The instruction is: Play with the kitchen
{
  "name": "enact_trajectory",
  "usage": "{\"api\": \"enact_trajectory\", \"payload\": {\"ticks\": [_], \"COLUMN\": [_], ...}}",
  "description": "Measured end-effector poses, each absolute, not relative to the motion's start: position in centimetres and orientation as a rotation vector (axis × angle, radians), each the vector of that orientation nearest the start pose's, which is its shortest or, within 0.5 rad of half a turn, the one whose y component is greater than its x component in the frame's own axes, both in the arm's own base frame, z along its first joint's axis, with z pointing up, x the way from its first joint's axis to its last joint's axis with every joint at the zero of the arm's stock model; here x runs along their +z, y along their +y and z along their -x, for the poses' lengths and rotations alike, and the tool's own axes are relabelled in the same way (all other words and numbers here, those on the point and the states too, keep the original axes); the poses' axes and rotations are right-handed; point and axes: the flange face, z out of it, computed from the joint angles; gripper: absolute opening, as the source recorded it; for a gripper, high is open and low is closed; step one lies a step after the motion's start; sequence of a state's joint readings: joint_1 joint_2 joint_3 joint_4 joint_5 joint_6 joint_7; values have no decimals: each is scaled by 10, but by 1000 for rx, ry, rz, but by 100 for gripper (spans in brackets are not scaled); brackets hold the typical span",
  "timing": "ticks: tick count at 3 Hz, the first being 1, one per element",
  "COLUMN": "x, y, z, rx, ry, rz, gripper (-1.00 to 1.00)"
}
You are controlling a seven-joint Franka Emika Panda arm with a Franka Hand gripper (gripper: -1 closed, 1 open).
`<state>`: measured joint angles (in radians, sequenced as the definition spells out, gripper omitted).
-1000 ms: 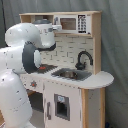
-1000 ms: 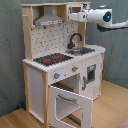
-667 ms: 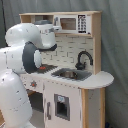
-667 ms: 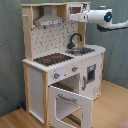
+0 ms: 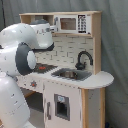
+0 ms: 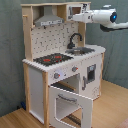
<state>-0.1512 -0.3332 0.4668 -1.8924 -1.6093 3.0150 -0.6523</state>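
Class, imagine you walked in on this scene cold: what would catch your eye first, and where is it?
The toy kitchen fills the middle of both exterior views, its oven door hanging open at the bottom in the second exterior view. On top, the black hob with red rings sits beside the sink and black faucet. The white robot arm bulks large on the first exterior view's left.

Looks like a lab or staged test space, not a real home. Plain grey curtain backdrop (image 6: 10,55) hangs right behind the kitchen (image 6: 62,65), a child-size toy unit of pale wood and white panels, standing alone on a wood-look floor (image 6: 112,107). Grey drape (image 5: 115,45) also fills the space behind the kitchen in the first exterior view. White robot arm (image 5: 20,55) stands just beside the kitchen.
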Motion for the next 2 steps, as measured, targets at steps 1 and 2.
{"api": "enact_trajectory", "payload": {"ticks": [1, 2], "x": [716, 713], "y": [239, 206], "z": [-422, -457], "rx": [650, 600], "ry": [1516, 1480], "rz": [-486, -605], "gripper": [100, 100]}}
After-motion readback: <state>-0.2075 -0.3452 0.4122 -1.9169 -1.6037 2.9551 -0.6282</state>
